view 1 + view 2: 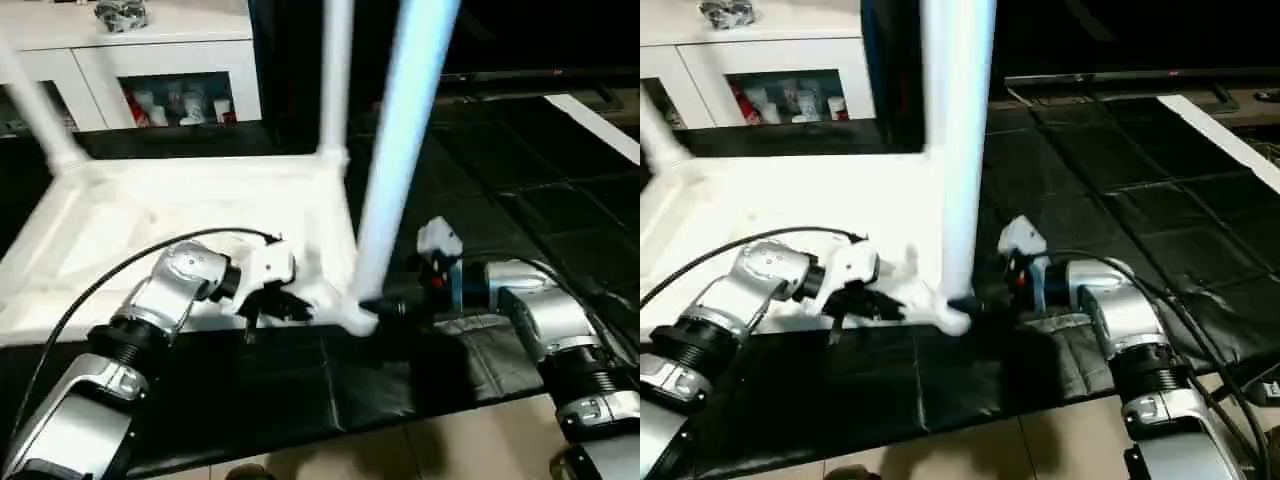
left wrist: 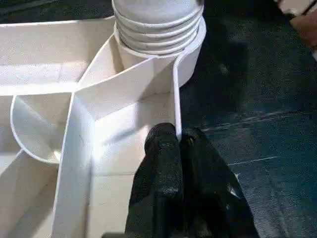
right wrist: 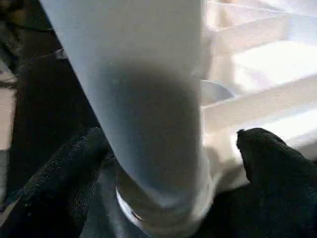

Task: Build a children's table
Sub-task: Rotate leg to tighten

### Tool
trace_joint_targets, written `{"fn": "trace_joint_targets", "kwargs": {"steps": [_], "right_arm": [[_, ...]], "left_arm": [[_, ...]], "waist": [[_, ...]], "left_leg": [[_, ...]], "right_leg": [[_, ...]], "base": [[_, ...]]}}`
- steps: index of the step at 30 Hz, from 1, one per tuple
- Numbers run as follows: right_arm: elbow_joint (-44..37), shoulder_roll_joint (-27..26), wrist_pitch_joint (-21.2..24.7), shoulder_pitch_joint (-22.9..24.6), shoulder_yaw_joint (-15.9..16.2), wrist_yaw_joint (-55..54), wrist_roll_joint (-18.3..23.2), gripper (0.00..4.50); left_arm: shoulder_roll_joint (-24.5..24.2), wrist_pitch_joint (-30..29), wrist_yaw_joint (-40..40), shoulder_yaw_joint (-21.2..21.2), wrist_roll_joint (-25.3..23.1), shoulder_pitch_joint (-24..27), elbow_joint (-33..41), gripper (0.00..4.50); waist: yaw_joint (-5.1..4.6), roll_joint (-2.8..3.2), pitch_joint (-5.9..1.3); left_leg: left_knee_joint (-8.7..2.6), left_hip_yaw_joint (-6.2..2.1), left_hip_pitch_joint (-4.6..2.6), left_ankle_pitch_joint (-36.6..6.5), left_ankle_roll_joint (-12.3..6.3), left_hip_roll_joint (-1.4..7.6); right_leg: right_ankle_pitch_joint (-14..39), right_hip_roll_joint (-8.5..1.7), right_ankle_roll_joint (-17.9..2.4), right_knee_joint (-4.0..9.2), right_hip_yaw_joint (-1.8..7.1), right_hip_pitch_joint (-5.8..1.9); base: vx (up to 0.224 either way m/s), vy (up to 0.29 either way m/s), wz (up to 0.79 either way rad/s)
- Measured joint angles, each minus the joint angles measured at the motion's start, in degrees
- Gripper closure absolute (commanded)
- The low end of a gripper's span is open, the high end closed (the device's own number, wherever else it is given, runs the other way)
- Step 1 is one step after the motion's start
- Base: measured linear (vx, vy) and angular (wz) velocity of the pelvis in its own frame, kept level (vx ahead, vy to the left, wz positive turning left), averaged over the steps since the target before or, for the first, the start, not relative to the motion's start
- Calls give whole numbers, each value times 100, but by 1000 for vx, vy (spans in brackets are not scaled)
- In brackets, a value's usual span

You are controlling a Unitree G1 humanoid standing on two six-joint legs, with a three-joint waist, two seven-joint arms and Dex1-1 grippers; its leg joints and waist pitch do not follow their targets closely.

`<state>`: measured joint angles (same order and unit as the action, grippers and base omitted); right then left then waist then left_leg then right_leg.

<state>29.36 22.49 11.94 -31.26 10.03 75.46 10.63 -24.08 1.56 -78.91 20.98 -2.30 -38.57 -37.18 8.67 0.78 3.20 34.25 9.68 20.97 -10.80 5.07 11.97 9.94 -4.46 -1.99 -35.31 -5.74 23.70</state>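
The children's table lies upside down on black mats, its ribbed white top (image 1: pixel 150 230) facing up. Three white legs stand in corner sockets: far left (image 1: pixel 35 110), far right (image 1: pixel 335 80) and near right (image 1: pixel 400 150). My left gripper (image 1: pixel 275 305) is at the near rim beside the near-right corner, and the left wrist view has its fingers (image 2: pixel 163 163) shut on the thin rim wall (image 2: pixel 174 99). My right gripper (image 1: pixel 385 308) is at the base of the near-right leg (image 3: pixel 148 114). It is open, with one finger (image 3: pixel 64 183) on each side of the leg.
A white cabinet (image 1: pixel 150 60) with glass-fronted shelves stands at the back left. Black floor mats (image 1: pixel 500 180) stretch to the right and behind the table. Pale bare floor (image 1: pixel 450 450) shows at the near edge. A black cable (image 1: pixel 90 290) loops over my left forearm.
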Motion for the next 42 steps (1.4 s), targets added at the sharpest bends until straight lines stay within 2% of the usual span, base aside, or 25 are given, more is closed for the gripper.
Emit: {"fn": "trace_joint_targets", "kwargs": {"steps": [7, 9, 12, 14, 17, 18, 23, 28, 34, 42], "right_arm": [[1, 2, -95, -5, 268, 371, -26, 3], [1, -2, -95, -6, 305, 431, -26, 29], [25, -2, -105, -31, 307, 500, -21, 40], [29, -11, -105, -31, 314, 523, -2, 74], [29, -10, -79, -34, 310, 588, 70, 84], [28, -6, -64, -37, 304, 640, 105, 107], [26, 25, 39, -47, 273, 741, 219, 136], [21, 20, 34, -55, 258, 745, 233, 184], [-18, 16, -21, -55, 256, 745, 231, 217], [-145, 23, -79, 1, 258, 699, 220, 231]], "left_arm": [[22, 166, -91, 74, -19, -22, -17, 450], [21, 190, -92, 75, -20, -21, -17, 450], [9, 222, -170, 85, -16, -21, -16, 450], [-3, 229, -198, 85, -15, -20, -16, 450], [-36, 273, -286, 99, -7, -17, -16, 450], [-44, 287, -310, 109, -5, -17, -16, 450], [-52, 350, -349, 135, -1, -17, -17, 450], [-50, 371, -415, 140, -2, -17, -17, 450], [-62, 409, -414, 139, -6, -21, -61, 450], [-60, 486, -413, 138, -5, -42, -141, 450]], "waist": [[7, -2, -1], [10, -2, -1], [24, -3, -1], [29, -3, -1], [35, -3, -1], [43, -3, -1], [70, -2, -1], [87, -2, -2], [87, 5, -6], [95, 23, -16]], "left_leg": [[2, 0, 1, 0, 0, 0], [2, 0, 2, 0, 0, 0], [2, 0, 2, 0, 0, 1], [2, 0, 2, 0, 0, 1], [2, 0, 2, 0, 0, 1], [2, 0, 1, 0, 0, 1], [3, 0, 1, 0, 0, 1], [3, -1, 1, 0, 0, 1], [3, -2, -4, 0, 0, 1], [3, -5, -14, 0, 1, 1]], "right_leg": [[0, 0, 0, 0, 0, 0], [0, 0, 0, 0, 0, 1], [0, 0, 1, 0, 0, 1], [0, 0, 1, -1, 0, 2], [0, 0, 1, -1, 0, 2], [0, 0, 1, -1, 0, 1], [0, 0, 1, -1, 0, 1], [0, 0, 1, -1, 0, 1], [0, 0, 1, -4, 0, -3], [0, 0, 1, -6, 0, -13]], "base": [[0, 0, 0], [0, 0, 0], [0, 0, 0], [0, 0, 0], [0, 0, 0], [0, 0, 0], [0, 0, 0], [0, 0, 0], [0, 0, 0], [0, 0, 0]]}}
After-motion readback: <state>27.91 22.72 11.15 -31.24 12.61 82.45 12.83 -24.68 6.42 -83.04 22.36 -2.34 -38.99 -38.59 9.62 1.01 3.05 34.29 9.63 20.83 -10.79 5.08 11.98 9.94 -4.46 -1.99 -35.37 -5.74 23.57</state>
